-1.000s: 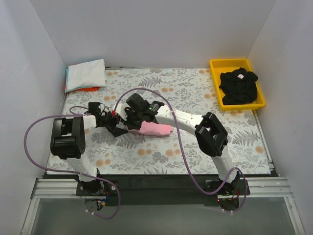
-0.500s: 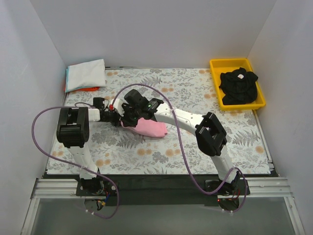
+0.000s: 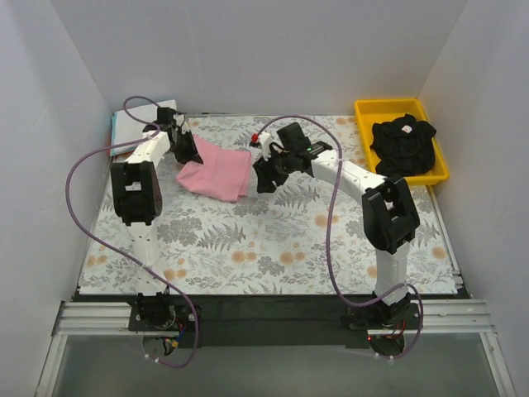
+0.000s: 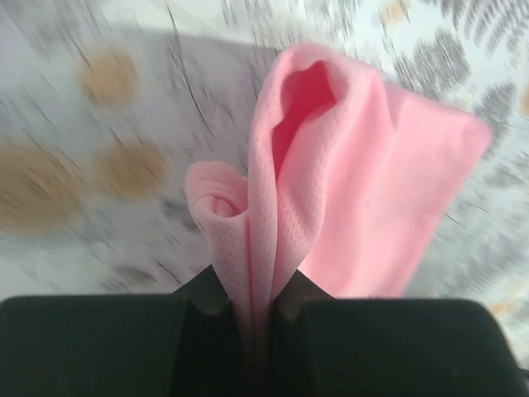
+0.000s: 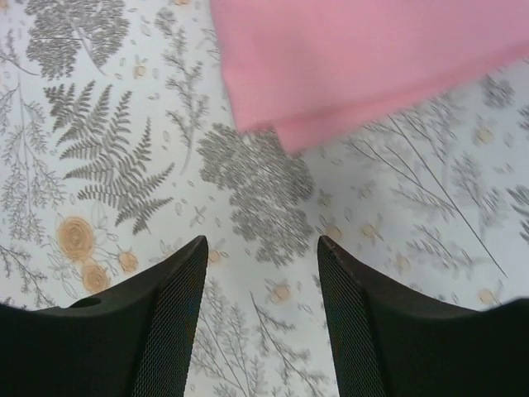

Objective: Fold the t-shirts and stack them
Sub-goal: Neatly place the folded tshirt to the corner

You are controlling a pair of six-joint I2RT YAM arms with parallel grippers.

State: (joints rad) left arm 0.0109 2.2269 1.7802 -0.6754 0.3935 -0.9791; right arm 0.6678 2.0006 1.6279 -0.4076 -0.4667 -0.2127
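The pink t-shirt (image 3: 216, 172) is in the far left part of the tabletop (image 3: 331, 248), folded to a flat piece. Its left corner is gathered in a narrow bunch between the fingers of the left pincer (image 3: 186, 153), which grips it tight. In the left wrist view the cloth (image 4: 355, 190) comes out from the closed fingers (image 4: 207, 306) in a soft fold.

The right pincer (image 3: 263, 178) is just beside the right edge of the shirt. Its fingers (image 5: 165, 298) stand wide apart with nothing between them, over the floral cloth (image 5: 116, 141), and the pink edge (image 5: 372, 58) is just in front of them.

A white t-shirt (image 3: 136, 132) lies folded in the far left corner, behind the left arm. A black t-shirt (image 3: 403, 147) lies crumpled in the yellow tray (image 3: 388, 104) at the far right, well apart from both pincers.
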